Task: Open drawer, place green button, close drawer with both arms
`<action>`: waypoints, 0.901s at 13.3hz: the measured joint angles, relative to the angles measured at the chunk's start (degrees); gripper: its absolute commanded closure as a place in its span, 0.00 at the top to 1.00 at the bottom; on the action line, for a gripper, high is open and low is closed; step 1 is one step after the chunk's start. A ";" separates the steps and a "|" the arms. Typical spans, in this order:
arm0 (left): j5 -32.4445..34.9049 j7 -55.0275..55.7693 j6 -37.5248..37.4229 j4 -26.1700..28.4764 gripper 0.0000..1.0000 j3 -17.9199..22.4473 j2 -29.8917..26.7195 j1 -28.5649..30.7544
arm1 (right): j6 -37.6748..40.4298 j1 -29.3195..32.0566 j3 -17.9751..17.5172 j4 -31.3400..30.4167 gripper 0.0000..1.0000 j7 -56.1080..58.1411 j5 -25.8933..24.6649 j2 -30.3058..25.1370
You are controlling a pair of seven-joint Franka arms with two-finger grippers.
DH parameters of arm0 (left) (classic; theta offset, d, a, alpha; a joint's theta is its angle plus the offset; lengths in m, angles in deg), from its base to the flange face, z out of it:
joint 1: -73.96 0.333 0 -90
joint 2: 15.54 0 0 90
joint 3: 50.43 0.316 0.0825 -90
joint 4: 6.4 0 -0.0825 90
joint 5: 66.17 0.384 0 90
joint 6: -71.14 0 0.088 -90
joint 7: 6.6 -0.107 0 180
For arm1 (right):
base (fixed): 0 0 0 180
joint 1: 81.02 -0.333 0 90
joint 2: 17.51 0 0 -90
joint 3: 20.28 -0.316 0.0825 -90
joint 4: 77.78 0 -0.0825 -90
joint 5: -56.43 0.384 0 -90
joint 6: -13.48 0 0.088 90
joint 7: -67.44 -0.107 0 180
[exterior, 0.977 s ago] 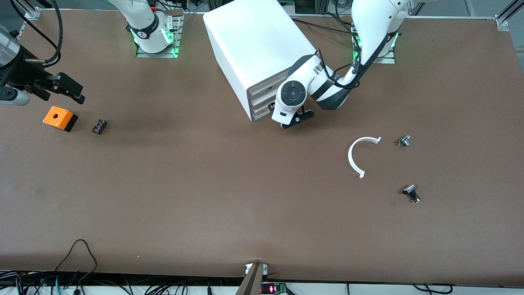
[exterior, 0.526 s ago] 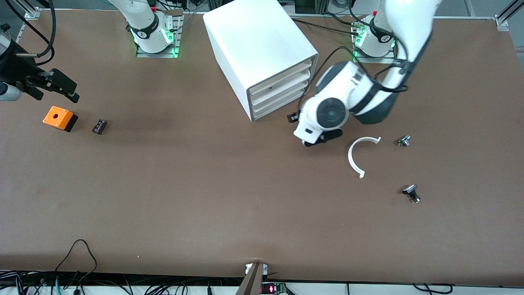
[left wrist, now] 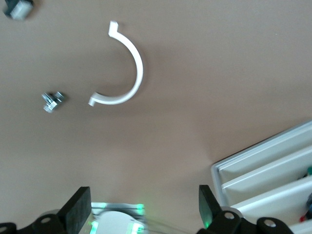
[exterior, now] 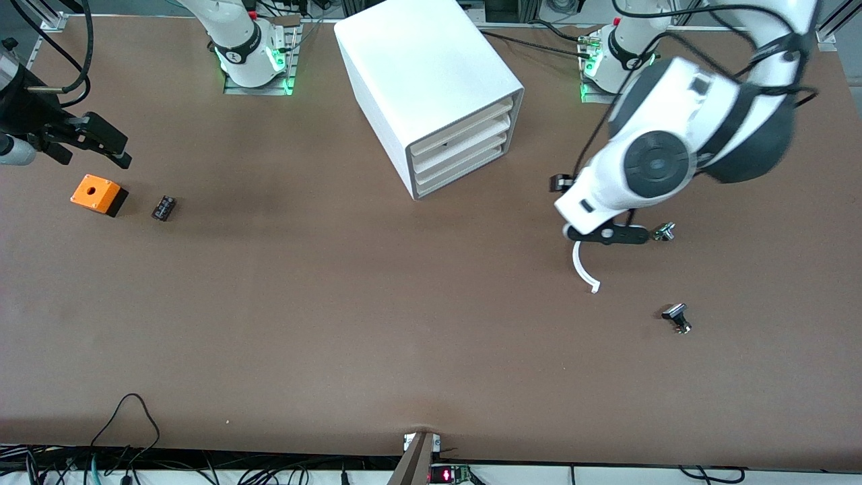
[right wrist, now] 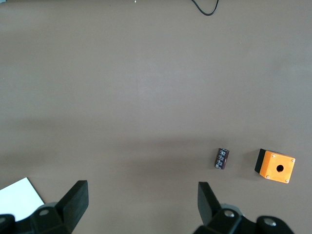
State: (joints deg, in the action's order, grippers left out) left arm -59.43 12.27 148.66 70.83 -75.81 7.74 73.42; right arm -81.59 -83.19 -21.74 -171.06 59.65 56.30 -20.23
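Note:
The white cabinet stands near the arms' bases, and its three drawer fronts sit flush. The lowest drawer looks shut. The button is hidden. My left gripper hangs open and empty over the table beside the cabinet, toward the left arm's end, above a white arc-shaped piece. The left wrist view shows that gripper with bare table between its fingers, plus the cabinet's front. My right gripper waits open and empty above the orange box; its wrist view shows the gripper over bare table.
A small black part lies beside the orange box. Two small black-and-silver parts lie near the arc, toward the left arm's end. Cables run along the table edge nearest the front camera.
The left arm has swung away from the cabinet's drawer fronts toward its own end of the table and now hangs over the white arc. The right gripper has barely shifted.

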 measured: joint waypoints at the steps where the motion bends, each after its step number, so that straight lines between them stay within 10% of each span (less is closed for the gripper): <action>1: -0.23 -4.00 -0.17 -0.51 0.98 2.01 -1.25 0.27 | 0.00 -0.02 0.00 0.01 0.99 0.00 0.00 0.00; 5: -5.09 -20.49 6.38 5.44 0.98 16.08 -10.07 -1.27 | 0.00 -0.12 0.00 0.07 0.99 -0.01 0.00 0.01; 12: -5.44 -19.38 19.86 23.59 0.99 21.65 -25.72 -0.53 | 0.03 -0.15 0.01 0.13 0.99 -0.02 0.00 0.00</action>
State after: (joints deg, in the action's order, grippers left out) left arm -64.88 -7.12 168.52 94.42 -54.16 -17.98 72.89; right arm -81.56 -83.34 -21.73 -170.93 59.63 56.30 -20.23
